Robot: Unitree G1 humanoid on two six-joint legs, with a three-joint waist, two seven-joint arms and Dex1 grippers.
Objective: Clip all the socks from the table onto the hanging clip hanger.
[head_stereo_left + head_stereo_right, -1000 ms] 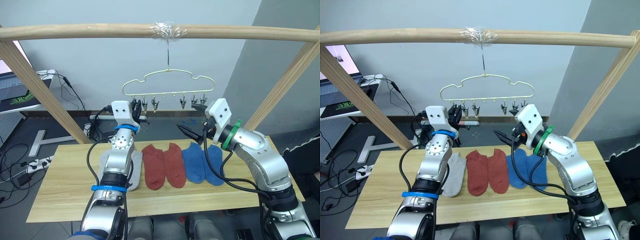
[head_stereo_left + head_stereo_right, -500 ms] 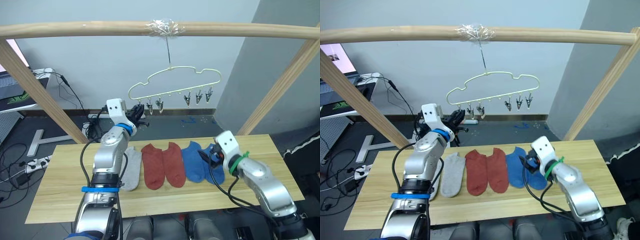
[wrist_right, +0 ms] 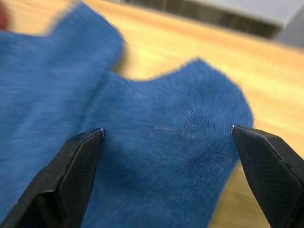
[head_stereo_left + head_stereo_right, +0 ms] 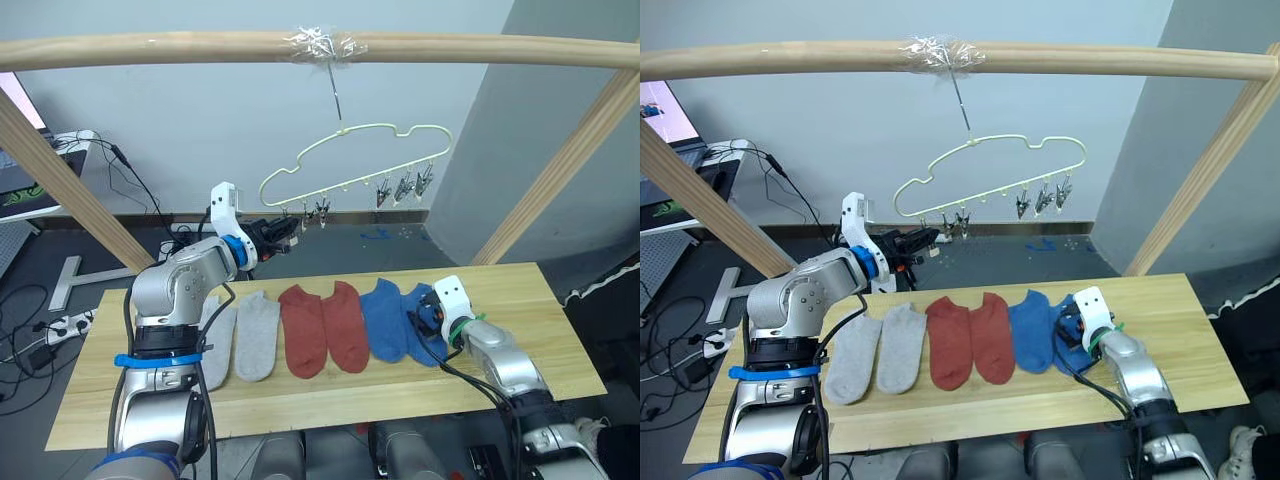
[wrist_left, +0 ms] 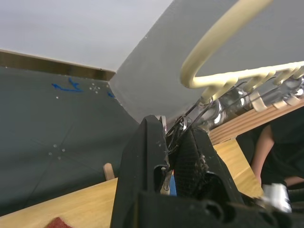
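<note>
– So, where are the short knit ankle socks?
– All six flat on the long light plank table [image 4: 500, 375], side by side in a row: two light grey socks [image 4: 880, 350] on the robot's left, two rust-red socks [image 4: 322, 328] in the middle, two blue socks [image 4: 395, 320] on the right.
– And the thin pale yellow-green cloud-shaped wire clip hanger [image 4: 350, 160]?
– Hooked on the round wooden top pole [image 4: 150, 45], hanging tilted, its left end lower. Six small metal clips [image 4: 400, 188] in two groups of three.
– L gripper [image 4: 283, 230]?
– Raised at the hanger's low end, black fingers narrowed onto one of the left-end clips (wrist cam shows the metal clip pinched between them [image 5: 166, 156]).
– R gripper [image 4: 1072, 328]?
– Low over the table at the rightmost blue sock [image 3: 171, 161]. Fingers [image 3: 71, 171] spread wide, one each side of that sock's cuff end, holding nothing. Whether the tips touch the cloth, can't tell.
</note>
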